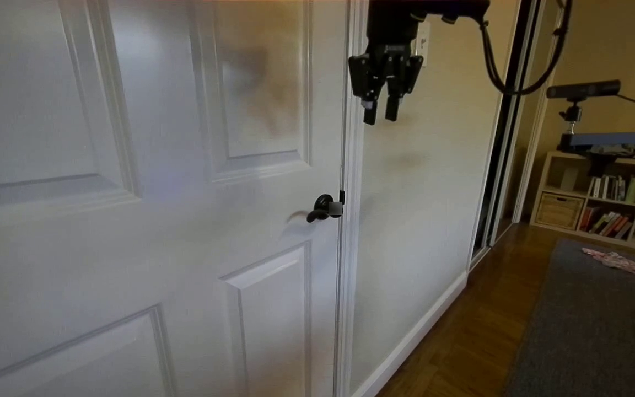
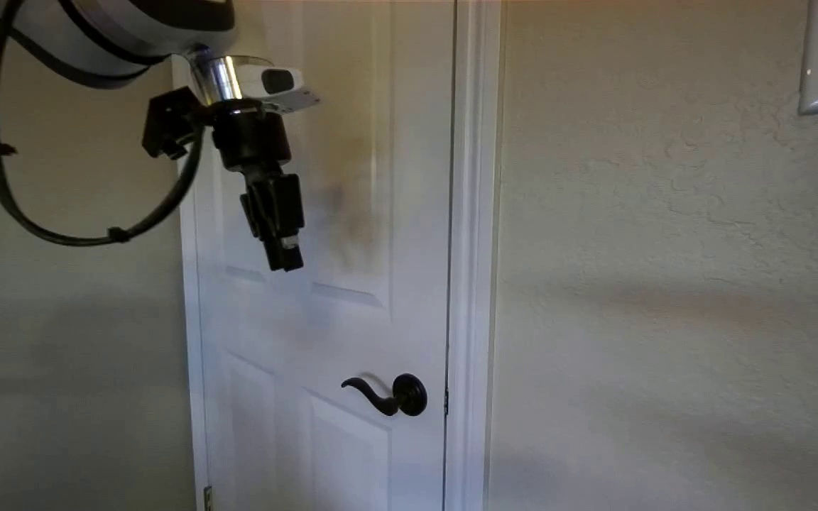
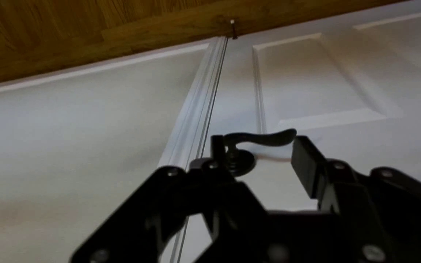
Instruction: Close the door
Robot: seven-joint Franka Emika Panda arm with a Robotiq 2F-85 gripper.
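In its frame [image 2: 476, 284]: white door [image 2: 352, 333], w/ gripper [image 1: 380, 114] up high

In both exterior views, the door sits in its frame, w/ just a thin dark line by the handle [image 2: 388, 407]; can't tell if it's latched. The black handle lies sideways nr. that edge, pointing away from the frame. The gripper hangs in the air, fingers [image 1: 370, 114] down, well above the handle & apart from it. Its two fingers are partway wide, w/ a gap btwn. them. In the wrist view, the handle shows in that gap, lower down than the fingers. The arm [image 2: 96, 39] comes in from up top, w/ a black cord [image 2: 82, 241] in a big loop. Wood floor [image 3: 49, 36] runs by the door's low edge, & a small peg [image 3: 234, 31] w/ a pale tip is there. Far off, in an exterior view, a shelf [image 1: 565, 193] has books [image 1: 615, 223], & a pink cloth [image 1: 612, 260] lies on a gray rug [image 1: 582, 314].
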